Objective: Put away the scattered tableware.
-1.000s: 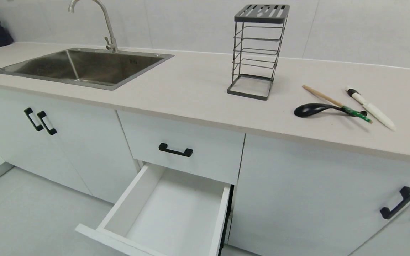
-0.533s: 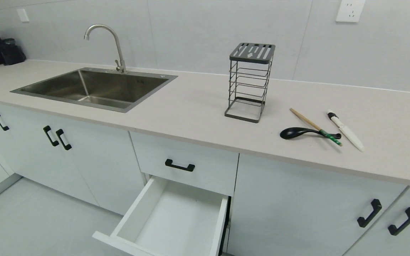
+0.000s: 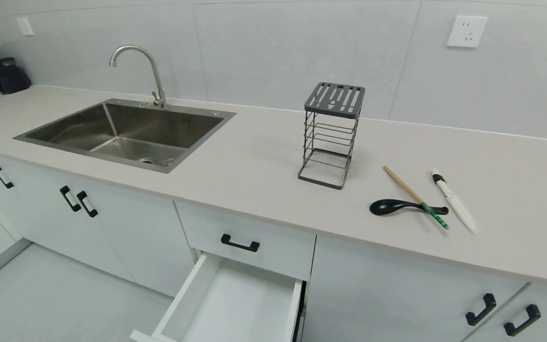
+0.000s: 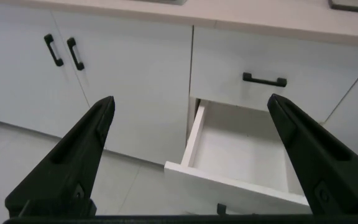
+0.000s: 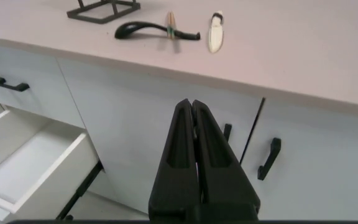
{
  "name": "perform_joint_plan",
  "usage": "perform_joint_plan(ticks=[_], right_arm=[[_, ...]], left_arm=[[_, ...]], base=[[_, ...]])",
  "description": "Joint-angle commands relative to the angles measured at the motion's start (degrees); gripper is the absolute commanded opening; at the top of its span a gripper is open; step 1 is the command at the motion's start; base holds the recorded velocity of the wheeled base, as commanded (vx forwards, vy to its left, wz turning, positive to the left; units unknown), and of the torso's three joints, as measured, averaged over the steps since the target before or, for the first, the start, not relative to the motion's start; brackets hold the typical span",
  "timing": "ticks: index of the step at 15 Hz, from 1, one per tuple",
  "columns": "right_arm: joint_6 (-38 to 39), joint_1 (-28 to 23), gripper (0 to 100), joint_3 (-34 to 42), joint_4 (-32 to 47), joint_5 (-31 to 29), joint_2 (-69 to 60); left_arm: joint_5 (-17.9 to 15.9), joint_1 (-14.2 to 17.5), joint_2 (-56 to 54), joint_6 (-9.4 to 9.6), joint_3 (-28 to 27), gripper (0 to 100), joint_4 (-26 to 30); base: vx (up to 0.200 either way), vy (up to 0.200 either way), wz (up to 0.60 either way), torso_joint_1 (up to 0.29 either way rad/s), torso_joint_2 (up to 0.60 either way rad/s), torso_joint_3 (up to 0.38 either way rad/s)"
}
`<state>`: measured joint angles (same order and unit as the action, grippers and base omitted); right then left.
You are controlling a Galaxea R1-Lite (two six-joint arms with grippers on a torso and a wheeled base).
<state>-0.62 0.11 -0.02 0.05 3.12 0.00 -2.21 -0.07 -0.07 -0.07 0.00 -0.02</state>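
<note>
Your tableware is all on the desk (image 3: 264, 175), bunched together at about 4 o'clock from the wire rack (image 3: 330, 135). The black spoon (image 3: 399, 207) lies on its side with the bowl pointing to 9 o'clock. The chopstick (image 3: 413, 195) runs from 11 to 5 o'clock, and its green end crosses over the spoon's handle. The white knife (image 3: 453, 201) sits just beside the chopstick at its 3 o'clock, roughly parallel to it, black band at the far end. Can't tell if the spoon's handle tip touches the knife.

The rack stands upright near the middle of the desk, well apart from the sink (image 3: 126, 133), which is off at its 9 o'clock with the faucet (image 3: 145, 71) at the sink's far edge. There's a socket (image 3: 466, 31) on the wall at 1 o'clock from the rack.

Below the desk edge, at about 7 o'clock from the rack, the drawer (image 3: 183, 297) is pulled out with nothing in it, right under a shut upper drawer (image 3: 239, 243) with a black handle.

Your left claw (image 4: 191, 102) is spread wide with nothing in it, hanging in front of the cabinets with the drawer between its fingers in the wrist view. Your right claw (image 5: 192, 104) has its fingers pressed together on nothing, low in front of the cabinet doors, with the spoon, chopstick and knife up ahead of it on the desk.
</note>
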Motion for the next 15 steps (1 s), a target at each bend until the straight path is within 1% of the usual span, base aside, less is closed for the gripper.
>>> perform_joint_plan(ticks=[1,4,6,7,10,15], right_arm=[[0.01,-0.02,0,0.02,-0.05,0.04,0.00],[-0.08,-0.02,0,0.02,-0.05,0.04,0.00],[0.01,-0.02,0,-0.06,-0.05,0.04,0.00],[-0.08,-0.02,0,0.02,-0.05,0.04,0.00],[-0.08,-0.02,0,0.02,-0.05,-0.04,0.00],[0.01,-0.02,0,0.02,-0.05,0.04,0.00]], left_arm=[[0.01,-0.01,0.07,-0.01,0.00,100,0.02],[0.01,-0.01,0.07,-0.01,0.00,100,0.02],[0.01,-0.01,0.07,-0.01,0.00,100,0.02],[0.01,-0.01,0.07,0.07,0.00,100,0.02],[0.01,-0.01,0.07,0.07,0.00,100,0.02],[0.01,-0.01,0.07,0.07,0.00,100,0.02]], base=[[0.000,0.000,-0.60,0.266,-0.52,-0.251],[0.000,0.000,-0.60,0.292,-0.54,-0.266],[0.000,0.000,0.00,0.273,-0.53,-0.242],[0.000,0.000,0.00,0.144,-0.27,-0.124],[0.000,0.000,0.00,0.049,-0.09,-0.043],[0.000,0.000,0.00,0.000,0.00,0.000]])
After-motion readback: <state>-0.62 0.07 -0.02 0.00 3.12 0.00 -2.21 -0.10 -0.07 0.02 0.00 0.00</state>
